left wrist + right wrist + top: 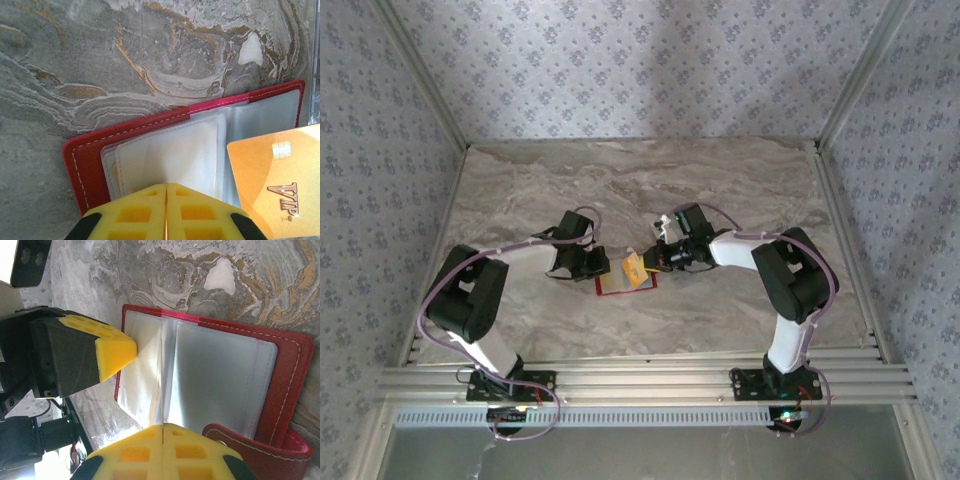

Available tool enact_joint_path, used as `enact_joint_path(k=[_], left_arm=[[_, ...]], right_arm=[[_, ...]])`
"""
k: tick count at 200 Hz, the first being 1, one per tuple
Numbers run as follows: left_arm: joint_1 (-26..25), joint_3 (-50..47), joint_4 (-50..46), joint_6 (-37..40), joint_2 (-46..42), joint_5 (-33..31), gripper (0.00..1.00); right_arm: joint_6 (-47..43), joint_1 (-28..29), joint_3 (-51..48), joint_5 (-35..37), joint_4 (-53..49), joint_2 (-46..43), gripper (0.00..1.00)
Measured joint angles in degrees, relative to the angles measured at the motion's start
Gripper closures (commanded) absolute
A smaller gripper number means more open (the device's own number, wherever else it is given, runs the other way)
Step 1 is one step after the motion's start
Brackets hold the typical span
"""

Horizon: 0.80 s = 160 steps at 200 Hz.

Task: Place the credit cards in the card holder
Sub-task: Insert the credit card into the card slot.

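Yellow pads of the left gripper (pixel 166 195) are pressed together, tips down on the clear sleeves (pixel 170 150) of the card holder (pixel 87 167), which lies open and flat on the marble table (pixel 100 60) between the two arms. Over on the right, the right gripper (pixel 163 435) is clamped tight on the credit card (pixel 275 185), a gold one marked VIP, chip showing, tilted over the holder's right page. Red snap tab (pixel 245 442) curls up just beside those right pads.
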Motion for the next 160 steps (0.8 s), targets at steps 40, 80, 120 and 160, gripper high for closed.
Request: enact_joint_path(k=[40,80,120,160], left_arm=[[0.0,0.0,0.0,0.2,0.0,0.0,0.92],[0.2,-0.1,0.1,0.2,0.0,0.4,0.92],[0.4,-0.2,0.2,0.2,0.0,0.6,0.92],[0.4,-0.3,0.3,0.2,0.0,0.6,0.91]], right_arm=[[0.0,0.1,0.0,-0.4,0.0,0.0,1.0],[-0.1,0.1,0.2,-0.5,-0.4,0.1,1.0],[-0.3,0.1,0.8,-0.5,-1.0,1.2,1.0],[-0.7,0.1,1.0,-1.0,-0.9,2.3,1.0]])
